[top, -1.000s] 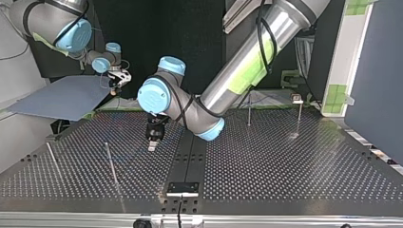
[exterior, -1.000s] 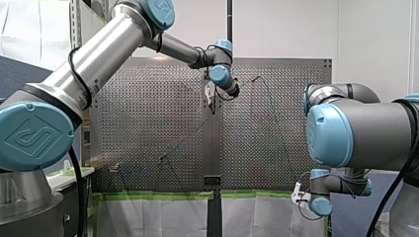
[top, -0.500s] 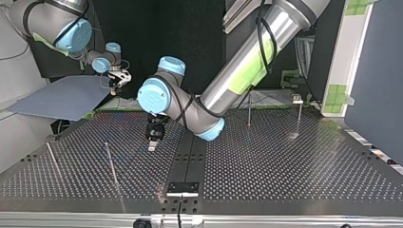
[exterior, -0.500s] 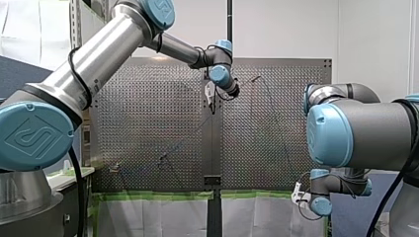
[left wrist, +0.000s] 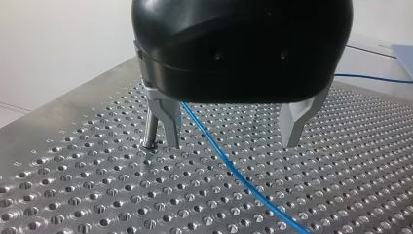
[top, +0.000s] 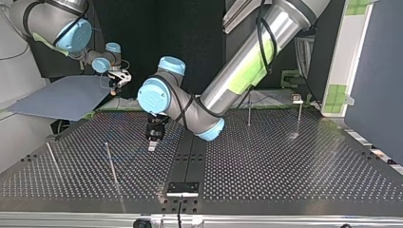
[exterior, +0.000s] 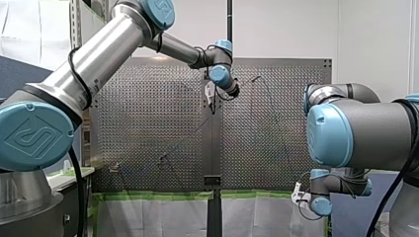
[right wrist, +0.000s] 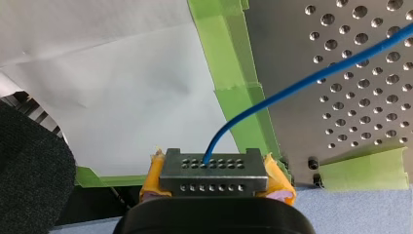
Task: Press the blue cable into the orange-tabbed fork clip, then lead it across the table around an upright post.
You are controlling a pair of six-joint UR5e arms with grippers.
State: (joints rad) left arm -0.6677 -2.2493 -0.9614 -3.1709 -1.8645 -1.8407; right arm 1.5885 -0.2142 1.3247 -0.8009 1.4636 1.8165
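The left claw (left wrist: 232,142) hangs low over the desk (left wrist: 97,195), with its two metal fingers (left wrist: 168,122) spread wide and nothing held in them. The blue cable (left wrist: 229,165) lies on the desk and passes through the gap between these fingers. It runs at a slant, from behind the one finger out toward the camera, and it is nearer to that finger than to the other. The upright post (left wrist: 150,129) stands just beside the same finger, on its outer side, so the finger is between the post and the cable. Whether the cable touches the post behind the finger cannot be told.

The right claw (right wrist: 214,178) is well apart from this place, past the edge of the desk. Its yellow pads stand apart on either side of a grey metal block, and the cable's end comes out from that block and goes up over the perforated plate.

The left arm is therefore the nearer one to the post. It seems the next move depends on the cable's side of the post: the line probably has to be carried around it. The orange-tabbed fork clip cannot be made out in these views.
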